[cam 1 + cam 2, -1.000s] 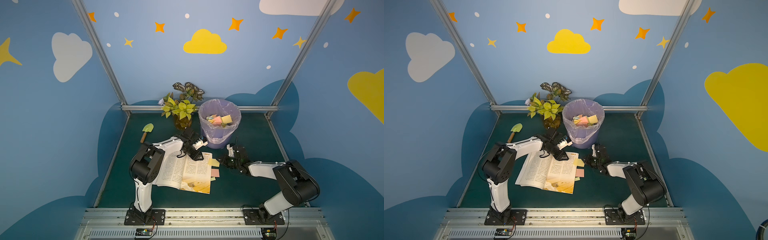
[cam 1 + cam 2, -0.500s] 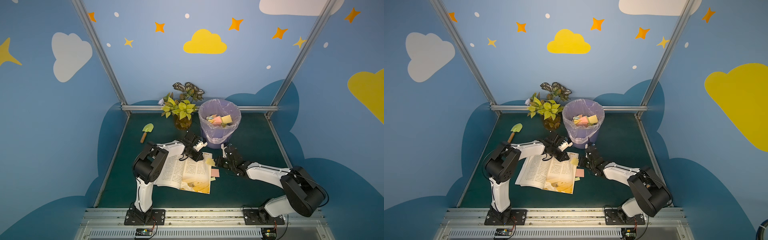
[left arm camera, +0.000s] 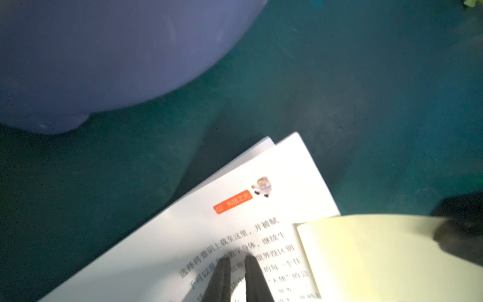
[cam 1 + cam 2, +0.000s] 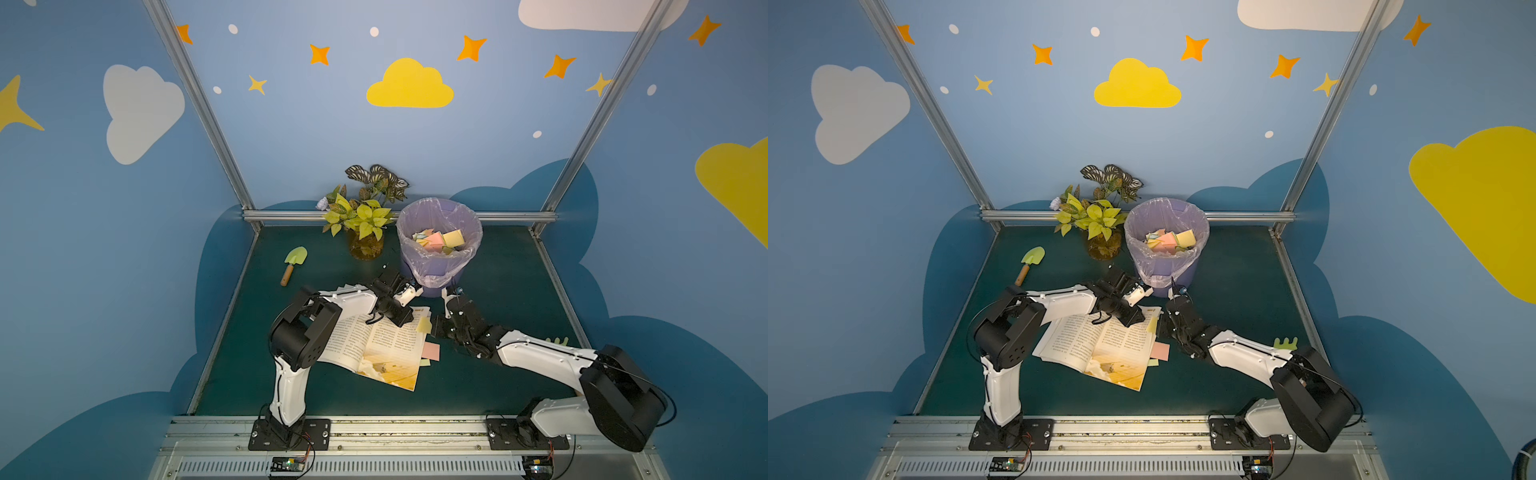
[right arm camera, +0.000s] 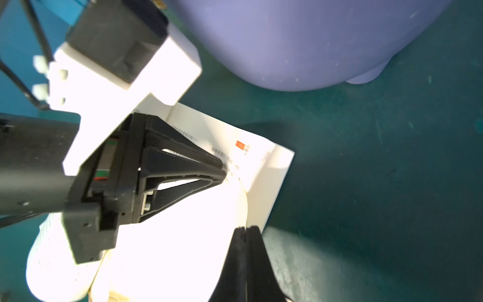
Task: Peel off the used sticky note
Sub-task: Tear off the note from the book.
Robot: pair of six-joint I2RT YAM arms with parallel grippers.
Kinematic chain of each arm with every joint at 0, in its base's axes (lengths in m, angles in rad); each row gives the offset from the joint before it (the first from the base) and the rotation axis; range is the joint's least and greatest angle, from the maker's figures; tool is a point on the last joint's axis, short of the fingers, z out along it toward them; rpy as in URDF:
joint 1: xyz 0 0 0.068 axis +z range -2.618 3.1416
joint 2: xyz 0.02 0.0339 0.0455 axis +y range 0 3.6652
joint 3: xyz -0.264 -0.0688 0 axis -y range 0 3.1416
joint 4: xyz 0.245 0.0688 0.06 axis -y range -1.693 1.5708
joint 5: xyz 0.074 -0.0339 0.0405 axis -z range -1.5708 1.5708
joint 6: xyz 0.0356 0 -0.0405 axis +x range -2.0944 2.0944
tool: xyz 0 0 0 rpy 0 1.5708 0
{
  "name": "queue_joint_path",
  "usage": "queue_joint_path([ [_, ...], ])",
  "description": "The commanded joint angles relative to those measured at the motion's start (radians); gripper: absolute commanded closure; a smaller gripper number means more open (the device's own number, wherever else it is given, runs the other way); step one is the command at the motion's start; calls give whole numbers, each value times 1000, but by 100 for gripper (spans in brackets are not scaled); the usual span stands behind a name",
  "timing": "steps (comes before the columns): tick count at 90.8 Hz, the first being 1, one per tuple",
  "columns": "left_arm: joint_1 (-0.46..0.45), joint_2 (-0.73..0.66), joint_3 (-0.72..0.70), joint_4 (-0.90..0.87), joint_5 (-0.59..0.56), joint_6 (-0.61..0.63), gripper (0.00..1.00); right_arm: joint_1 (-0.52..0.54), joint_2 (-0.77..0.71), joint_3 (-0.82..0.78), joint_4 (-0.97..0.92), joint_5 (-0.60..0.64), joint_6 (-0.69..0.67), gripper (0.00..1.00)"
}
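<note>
Left wrist view showed the yellow sticky note [image 3: 379, 256] at the outer edge of the right page of the open book [image 3: 235, 227], curling up off the paper. The right gripper [image 5: 244, 232] met its free edge with jaws pressed together, apparently pinching it, though glare washed out that spot. The left gripper [image 3: 237, 260], jaws nearly touching and holding nothing, pressed on the printed page just beside the note. A pink note [image 4: 432, 351] lay further along that edge; the purple bin [image 4: 432, 272] stood close behind the book.
</note>
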Motion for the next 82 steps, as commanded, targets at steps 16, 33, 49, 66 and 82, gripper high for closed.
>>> queue_joint_path([
  [16,-3,-66,-123,-135,40,50,83,58,-28,-34,-113,63,-38,100],
  [33,-4,-124,-167,-87,65,45,82,122,9,-40,-119,110,-36,100],
  [49,-37,-127,-164,-69,37,57,82,166,30,-35,-107,128,-42,100],
  [66,-46,-107,-164,-69,3,72,82,161,-5,-42,-126,136,-20,100],
  [82,-45,-110,-185,-76,-18,96,81,66,-37,-62,-153,99,138,100],
])
